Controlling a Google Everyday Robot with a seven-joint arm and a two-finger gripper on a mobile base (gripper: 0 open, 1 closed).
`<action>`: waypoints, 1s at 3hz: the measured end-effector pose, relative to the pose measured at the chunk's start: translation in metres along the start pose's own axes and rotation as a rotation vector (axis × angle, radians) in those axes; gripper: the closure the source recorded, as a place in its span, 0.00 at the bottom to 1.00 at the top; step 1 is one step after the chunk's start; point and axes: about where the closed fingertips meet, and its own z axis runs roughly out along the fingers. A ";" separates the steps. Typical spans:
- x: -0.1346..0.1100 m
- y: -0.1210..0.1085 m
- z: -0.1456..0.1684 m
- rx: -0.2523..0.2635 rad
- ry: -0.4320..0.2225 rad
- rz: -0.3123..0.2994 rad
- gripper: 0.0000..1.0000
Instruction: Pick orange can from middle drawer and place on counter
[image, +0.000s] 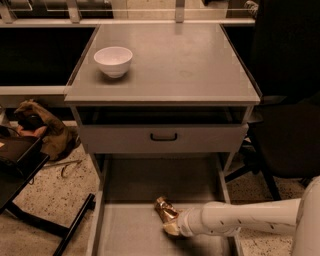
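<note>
In the middle drawer (131, 234), the gripper (173, 227) clasps the orange can (165, 208), its mottled label unreadable.

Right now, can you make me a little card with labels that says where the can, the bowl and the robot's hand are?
orange can: tilted, down in the middle drawer, at the gripper's tip
gripper: inside the drawer, reaching in from the right, against the can
middle drawer: pulled out
white bowl: upright on the counter, back left part
task so far: can not yet on the counter
</note>
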 end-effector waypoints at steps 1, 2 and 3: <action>-0.027 -0.002 -0.022 -0.023 -0.017 -0.016 1.00; -0.106 -0.012 -0.077 -0.042 -0.088 -0.052 1.00; -0.160 -0.007 -0.119 -0.093 -0.109 -0.101 1.00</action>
